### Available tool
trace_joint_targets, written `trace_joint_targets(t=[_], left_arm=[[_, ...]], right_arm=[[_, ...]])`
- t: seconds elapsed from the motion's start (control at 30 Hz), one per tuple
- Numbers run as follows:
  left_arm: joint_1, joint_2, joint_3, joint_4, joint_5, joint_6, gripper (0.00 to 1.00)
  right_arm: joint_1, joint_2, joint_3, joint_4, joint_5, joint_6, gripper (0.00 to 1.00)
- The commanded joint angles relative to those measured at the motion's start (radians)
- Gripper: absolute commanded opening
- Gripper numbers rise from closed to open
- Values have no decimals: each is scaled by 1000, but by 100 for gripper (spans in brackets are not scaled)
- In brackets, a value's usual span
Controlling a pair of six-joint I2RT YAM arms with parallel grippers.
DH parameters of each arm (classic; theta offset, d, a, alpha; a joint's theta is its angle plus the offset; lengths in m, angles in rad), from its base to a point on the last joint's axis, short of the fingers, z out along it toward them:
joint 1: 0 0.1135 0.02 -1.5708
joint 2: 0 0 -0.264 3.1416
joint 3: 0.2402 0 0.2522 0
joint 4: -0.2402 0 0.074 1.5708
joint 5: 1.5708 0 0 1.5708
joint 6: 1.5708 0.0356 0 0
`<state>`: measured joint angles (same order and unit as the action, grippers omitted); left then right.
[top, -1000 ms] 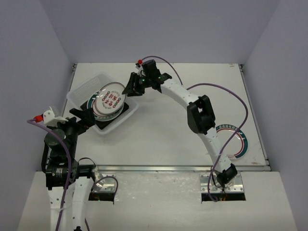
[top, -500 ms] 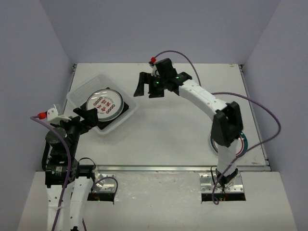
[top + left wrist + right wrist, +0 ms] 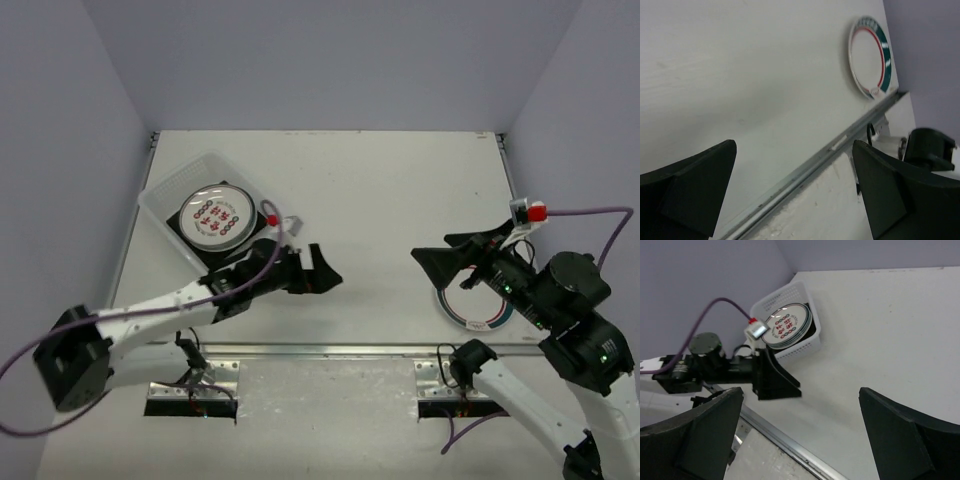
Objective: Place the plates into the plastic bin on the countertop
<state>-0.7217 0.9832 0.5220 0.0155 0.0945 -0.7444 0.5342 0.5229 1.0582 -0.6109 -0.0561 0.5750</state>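
Observation:
The clear plastic bin (image 3: 180, 175) sits at the back left of the white countertop (image 3: 380, 190) and holds a stack of round patterned plates (image 3: 220, 215) over a dark square one. The right wrist view shows the bin (image 3: 807, 340) and the stack (image 3: 785, 325) too. One round plate with a green and red rim (image 3: 478, 318) lies at the front right, partly under my right arm; it also shows in the left wrist view (image 3: 867, 55). My left gripper (image 3: 315, 275) is open and empty, near the front edge right of the bin. My right gripper (image 3: 440, 265) is open and empty, just left of the lone plate.
The metal front edge (image 3: 330, 348) runs below both grippers and shows in the left wrist view (image 3: 805, 167). Grey walls close in the back and sides. The left arm's gripper (image 3: 775, 382) shows in the right wrist view, in front of the bin.

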Motion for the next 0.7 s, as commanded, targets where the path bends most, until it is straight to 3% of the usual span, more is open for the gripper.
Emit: trace_joint_targets(t=[0.0,0.1,0.27,0.4,0.57,0.67], left_arm=[[-232,435,232,367,-121,-78,100],[-244,738,387,464,-29,-154,100],[-277,1098,671,480,85,-242,100],[-303,1271,837,485,120,-306,97],[-322,1458,1064,369,109,-365,85],[-335,1523,1146,222,63,-375,65]], right_arm=[[3,-29,84,-195,-14,-33,99],[1,-68,106,-233,-36,-23,99],[3,-77,137,-329,-94,-14,99],[1,-126,111,-340,-94,-14,99],[1,-195,31,-313,-109,16,99],[1,-207,29,-314,-117,19,99]])
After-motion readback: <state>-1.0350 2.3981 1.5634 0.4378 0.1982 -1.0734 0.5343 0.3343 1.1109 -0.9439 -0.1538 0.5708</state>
